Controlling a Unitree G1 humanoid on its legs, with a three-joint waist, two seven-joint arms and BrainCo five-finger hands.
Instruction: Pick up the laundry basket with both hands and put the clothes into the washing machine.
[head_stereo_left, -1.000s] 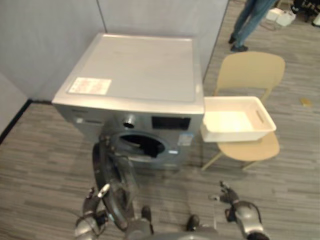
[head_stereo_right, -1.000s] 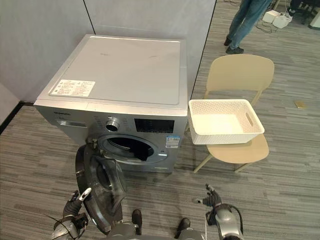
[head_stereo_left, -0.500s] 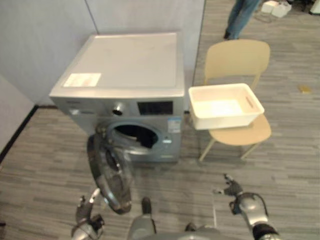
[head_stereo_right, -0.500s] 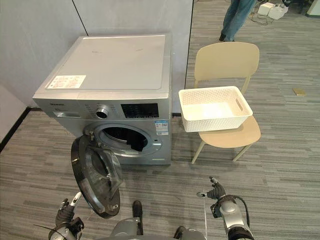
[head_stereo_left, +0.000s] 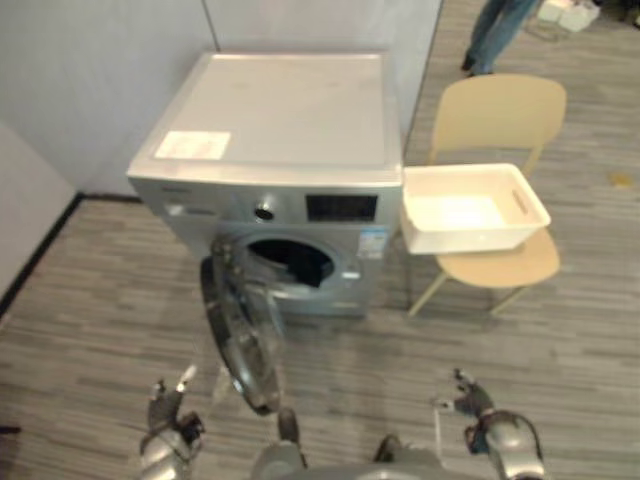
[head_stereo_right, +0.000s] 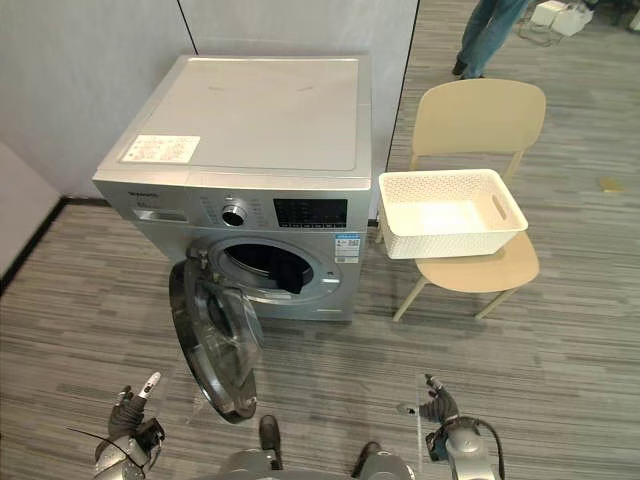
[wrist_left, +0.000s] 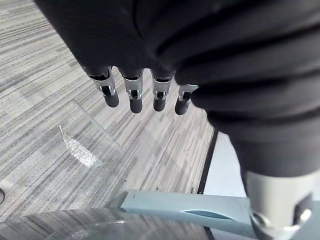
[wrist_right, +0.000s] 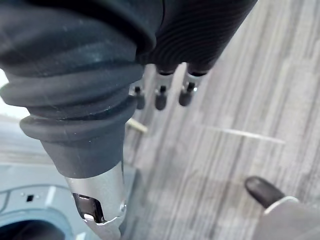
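1. While both arms hang low over the floor in front of the washing machine (head_stereo_right: 260, 120), neither holds anything. The left robot hand (head_stereo_right: 126, 420) shows its fingers (wrist_left: 132, 95) straight and loosely spread in its wrist view. The right robot hand (head_stereo_right: 441, 409) is relaxed in the same way, with its fingers (wrist_right: 160, 97) over bare floor.
2. The white laundry basket (head_stereo_right: 455, 241) sits on the seat of a tan chair (head_stereo_right: 485, 115), just beside the machine's right side and well apart from both hands. Its inside looks bare, though a pale item lying flat in it might not be seen from the head camera.
3. The round door (head_stereo_right: 215, 345) stands swung wide open, on the left hand's side. A dark garment (head_stereo_right: 290, 275) lies in the drum mouth, and part of it seems to droop over the lower lip.
4. My judgement is that the loading step is as good as done: cloth is in the drum and the basket is parked and apparently empty.
5. If anything is left, it is tidying up. The next move would take an open hand up to the drum mouth to push the drooping cloth fully inside, keeping that arm clear of the door's edge.
6. If the basket does hold something, both hands must instead rise and turn right to grip its two short ends evenly, so it lifts off the chair level.
7. A person's legs (head_stereo_right: 490, 30) show beyond the chair, well clear of the work.
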